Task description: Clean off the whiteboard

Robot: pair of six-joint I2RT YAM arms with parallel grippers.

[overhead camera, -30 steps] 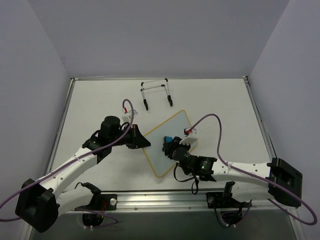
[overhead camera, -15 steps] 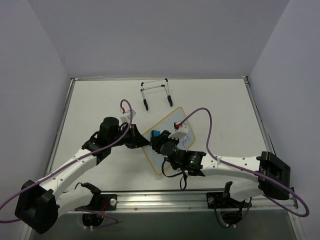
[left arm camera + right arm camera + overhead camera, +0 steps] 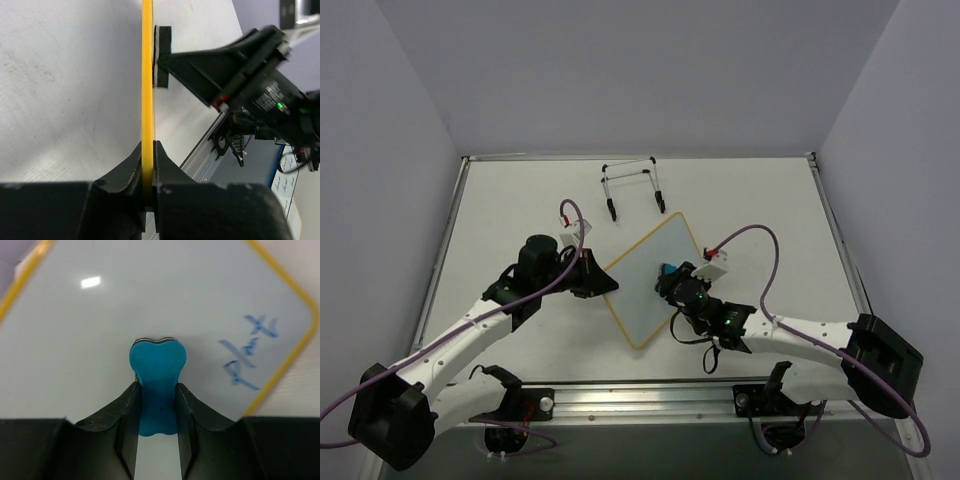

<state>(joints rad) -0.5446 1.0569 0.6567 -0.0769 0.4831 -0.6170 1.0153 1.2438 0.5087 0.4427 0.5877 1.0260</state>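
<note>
Nearest the arm bases, the right gripper [image 3: 669, 277] reaches in from 4 o'clock and is clenched on a small blue eraser [image 3: 663, 270]. The right wrist view shows the eraser [image 3: 157, 370] squeezed between both fingers [image 3: 129, 405], its felt side pressed to the white face of the whiteboard [image 3: 125, 305]. Blue handwriting [image 3: 250, 355] sits at 3 o'clock from the eraser, near a rounded corner. The whiteboard [image 3: 642, 290] sits as a diamond near the middle of the tabletop [image 3: 520, 200]. At the board's 9 o'clock corner the left gripper [image 3: 603, 283] grasps the yellow frame, and its wrist view shows the jaws pinched on the board's thin edge [image 3: 147, 75]. Farther back, at 12 o'clock, a silver wire easel stand [image 3: 633, 185] stands apart from the board.
</note>
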